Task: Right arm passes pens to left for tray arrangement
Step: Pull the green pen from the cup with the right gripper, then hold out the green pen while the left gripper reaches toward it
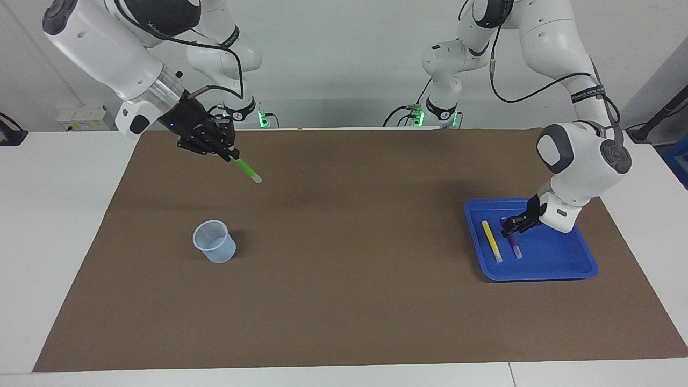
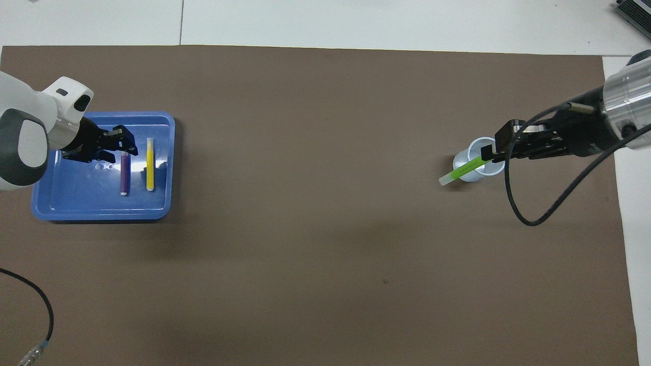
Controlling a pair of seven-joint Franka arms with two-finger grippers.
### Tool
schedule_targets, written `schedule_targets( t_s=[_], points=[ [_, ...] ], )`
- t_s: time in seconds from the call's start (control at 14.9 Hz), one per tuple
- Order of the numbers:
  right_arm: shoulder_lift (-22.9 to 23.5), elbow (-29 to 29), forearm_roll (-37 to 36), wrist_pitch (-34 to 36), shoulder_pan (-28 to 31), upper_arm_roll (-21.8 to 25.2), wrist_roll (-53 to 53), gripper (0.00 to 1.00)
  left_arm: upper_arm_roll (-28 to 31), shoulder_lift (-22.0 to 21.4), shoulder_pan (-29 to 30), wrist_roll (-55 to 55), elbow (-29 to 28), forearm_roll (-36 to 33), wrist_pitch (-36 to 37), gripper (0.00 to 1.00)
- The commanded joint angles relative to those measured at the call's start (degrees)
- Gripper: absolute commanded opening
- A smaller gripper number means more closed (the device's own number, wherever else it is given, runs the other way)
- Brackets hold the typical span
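Right gripper (image 1: 223, 150) up in the air over the brown mat (image 1: 344, 301) at the right arm's end of the table, fingers clamped on the upper end of the green pen (image 1: 245, 169). Pen slanting down and toward the middle of the table, white tip lowest, clear of the mat in the facing view. From overhead, drawn across the translucent cup (image 2: 475, 165) (only an overlap of height, since the facing view shows the cup (image 1: 214, 241) standing alone on the mat, well apart from pen and gripper). Grasped end of the pen buried between the black fingers, so its full length not visible. Right arm's upper links cut off by the frame edge in both views, cable looping down from the wrist in the overhead view. At the left arm's end of the table, blue tray (image 1: 559, 269) lying flat on the mat, with yellow pen (image 1: 491, 241) and purple pen (image 1: 513, 244) side by side in it, close together, the yellow one nearer the tray's rim toward the middle of the table. Left gripper (image 1: 511, 227) low over the tray at the purple pen's end away from the robot, fingers spread apart in the overhead view (image 2: 122, 142). Upper end of the purple pen partly covered by that gripper in the facing view; contact between fingertip and pen impossible to judge. Left arm's white wrist housing hiding part of the tray's rim nearest the table's end.
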State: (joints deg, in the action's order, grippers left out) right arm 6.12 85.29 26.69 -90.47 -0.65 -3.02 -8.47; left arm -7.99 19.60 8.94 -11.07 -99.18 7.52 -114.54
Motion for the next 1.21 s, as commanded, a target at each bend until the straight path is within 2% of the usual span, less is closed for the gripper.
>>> schedule_targets(
  t_s=[0.0, 0.2, 0.34, 0.4, 0.67, 0.94, 1.01, 1.14],
  points=[
    [0.56, 0.93, 3.54, -3.82, -1.98, -0.15, -7.15, 0.00, 0.35, -3.07, -1.21, -9.20, -0.14, 5.90, 3.70, 0.59],
    [0.73, 2.24, 8.19, -7.42, -4.01, -0.15, -15.32, 0.00, 0.35, -5.27, -3.75, -19.21, -0.14, 8.83, 6.25, 0.61],
    [0.73, 3.39, 10.74, -10.15, -5.85, -0.15, -19.89, 0.00, 0.26, -6.24, -6.47, -30.27, -0.58, 11.10, 6.61, 0.65],
    [0.73, 3.92, 11.62, -11.81, -6.82, -0.15, -22.61, 0.00, 0.26, -6.68, -7.87, -34.68, -0.67, 11.64, 6.61, 0.69],
    [0.73, 5.41, 12.68, -17.27, -11.30, -0.15, -30.27, 0.00, 0.08, -7.91, -12.45, -50.59, -0.58, 14.09, 6.78, 0.72],
    [1.00, 5.50, 13.03, -17.81, -12.63, -0.15, -32.91, 0.00, -0.79, -9.85, -15.27, -67.56, -0.05, 19.02, 6.26, 0.84],
    [1.00, 5.50, 13.03, -17.89, -12.63, -0.15, -33.10, 0.00, -1.41, -9.93, -15.53, -71.25, -0.05, 20.94, 5.91, 0.92],
    [1.00, 5.59, 13.03, -17.90, -12.63, -0.15, -33.10, 0.00, -2.11, -9.85, -16.93, -80.81, 0.04, 21.84, 4.95, 1.00]
  ],
)
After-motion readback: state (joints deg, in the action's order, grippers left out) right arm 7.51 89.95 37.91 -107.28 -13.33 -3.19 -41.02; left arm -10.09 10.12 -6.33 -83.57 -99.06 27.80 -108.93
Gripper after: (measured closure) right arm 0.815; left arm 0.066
